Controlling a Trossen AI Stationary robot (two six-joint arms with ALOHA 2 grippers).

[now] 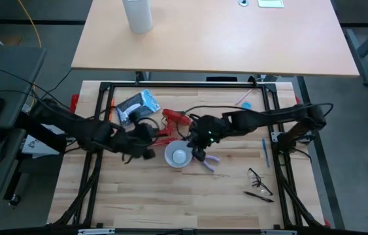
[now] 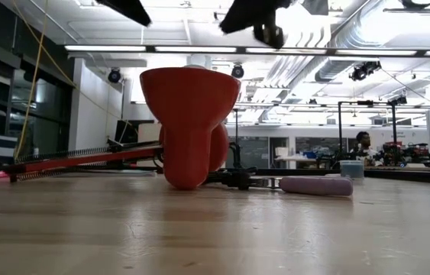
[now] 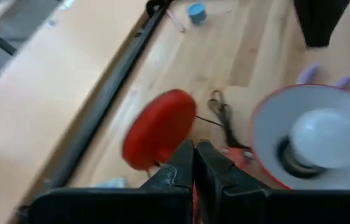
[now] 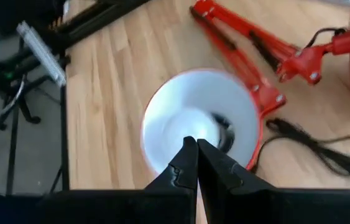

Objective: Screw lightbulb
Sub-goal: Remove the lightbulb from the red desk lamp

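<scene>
Wooden counter (image 1: 138, 196) carrying a red desk lamp (image 2: 188, 122) laid so the silver shade (image 3: 268, 134) opens upward, socket exposed for threading. Seated in that shade, apparently already in the socket: the white lightbulb (image 3: 324, 134). Poised directly above the shade, the right hand (image 4: 196, 149), fingers pressed together and pinching nothing, probably between turns. Beside the lamp's round red base (image 3: 159, 127), the left hand (image 3: 194, 152), likewise closed on nothing, hovering well above the counter.
</scene>
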